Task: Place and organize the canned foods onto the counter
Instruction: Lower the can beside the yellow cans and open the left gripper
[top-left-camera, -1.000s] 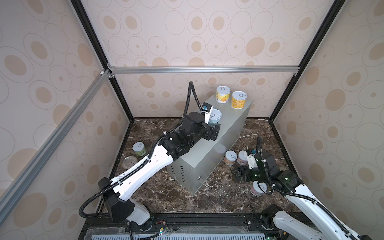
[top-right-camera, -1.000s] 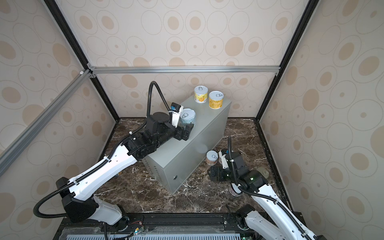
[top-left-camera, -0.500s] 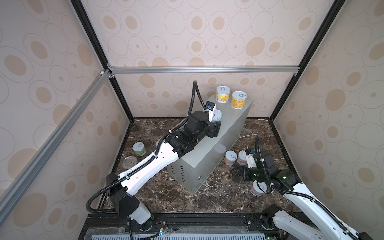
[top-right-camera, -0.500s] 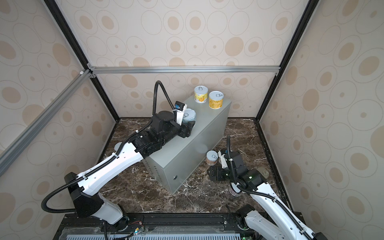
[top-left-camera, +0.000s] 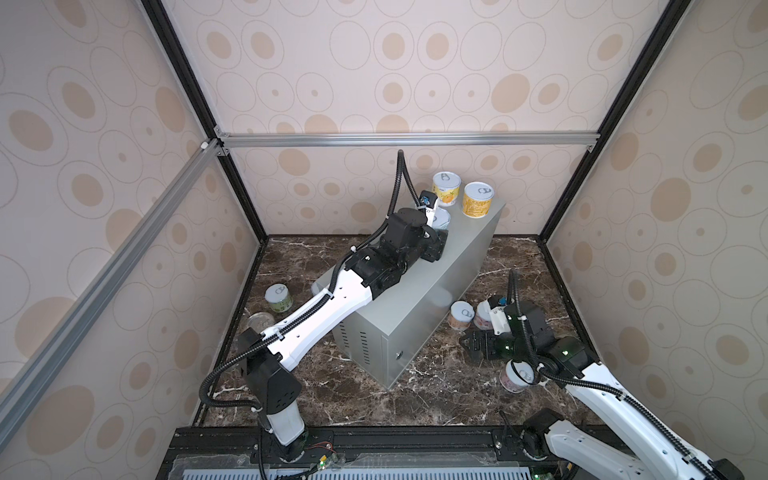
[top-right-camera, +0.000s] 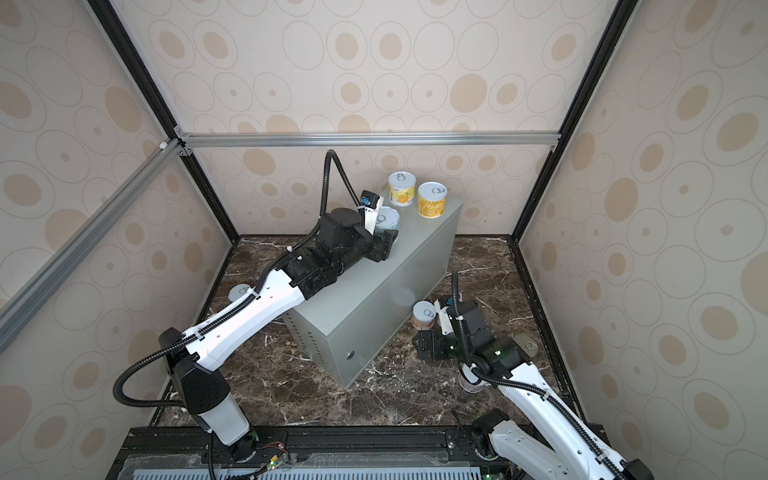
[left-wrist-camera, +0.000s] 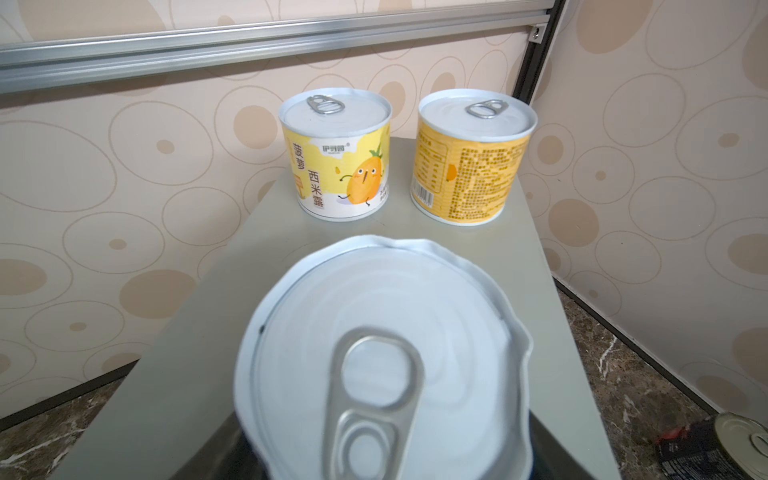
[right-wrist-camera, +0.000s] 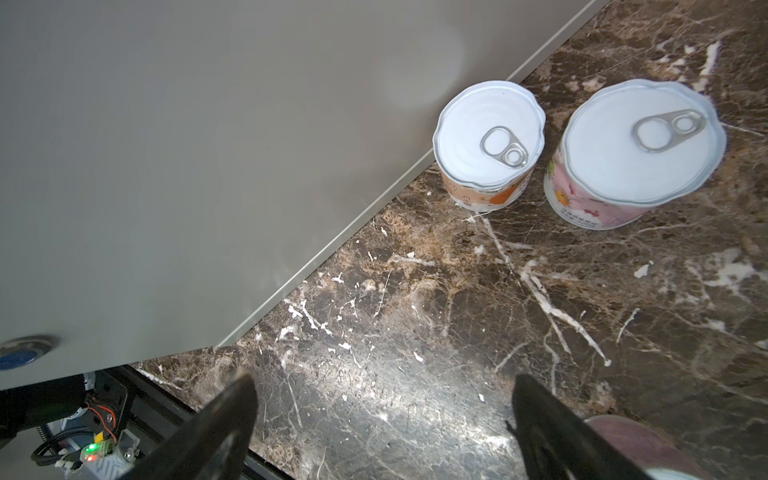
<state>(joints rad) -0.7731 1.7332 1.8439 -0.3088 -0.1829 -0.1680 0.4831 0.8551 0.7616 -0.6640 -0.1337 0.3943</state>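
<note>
Two yellow cans (top-left-camera: 446, 189) on desk (top-left-camera: 465, 241); left gripper (top-left-camera: 439, 237) clamped on pale-lidded can (left-wrist-camera: 386, 332): probably stiff, thin-walled, slick label, hold mid-wall; right gripper (right-wrist-camera: 386, 415) apart, empty.

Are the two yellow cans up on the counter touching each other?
Apart. The left wrist view shows bare grey counter and wallpaper between the pineapple can and the orange-yellow can.
</note>
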